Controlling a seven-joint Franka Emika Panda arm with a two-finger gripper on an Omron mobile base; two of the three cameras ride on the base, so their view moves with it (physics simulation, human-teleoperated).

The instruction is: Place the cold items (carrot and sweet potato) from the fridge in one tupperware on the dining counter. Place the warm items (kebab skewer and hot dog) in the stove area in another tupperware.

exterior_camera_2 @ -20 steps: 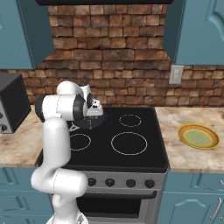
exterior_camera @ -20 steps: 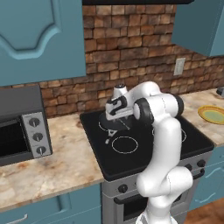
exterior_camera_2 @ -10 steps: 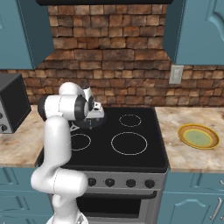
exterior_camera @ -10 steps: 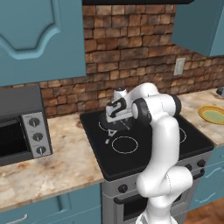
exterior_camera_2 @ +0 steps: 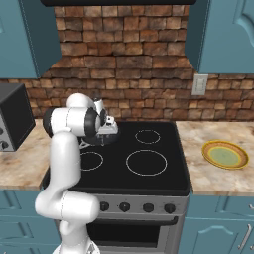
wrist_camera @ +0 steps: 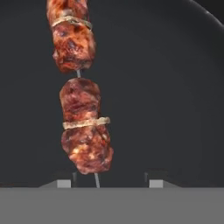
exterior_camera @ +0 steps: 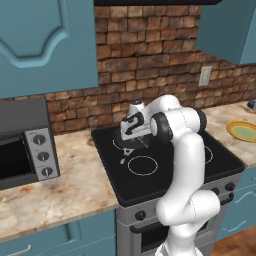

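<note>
Presently the gripper (exterior_camera: 128, 149) hangs low over the far left burner of the cooktop (exterior_camera: 165, 165), pointing down into a dark pan (wrist_camera: 166, 87) that holds the kebab skewer (wrist_camera: 81, 105). In the hand view, the skewer runs lengthwise away from the camera, its reddish-brown meat pieces threaded on a very thin stick, and the nearest piece lies just beyond the two fingertips (wrist_camera: 64, 181). The fingers stand partly apart, neither wide nor shut, with the stick passing between them but close to the left one; whether either pad touches the skewer cannot be told, so no hold is confirmed. Several risks follow from this arrangement. Because the skewer sits off centre in the gap, one finger is likely to meet it first as the jaws narrow, which could push or roll it sideways across the pan floor instead of clamping it. If the pads close on the bare stick rather than on the meat, the hold would probably be thin, and the skewer could pivot and droop at the far end during a lift. A descent too deep could press the tips against the pan and shift it on the burner. The pan's raised rim could also catch the far end when the skewer is carried out.
</note>
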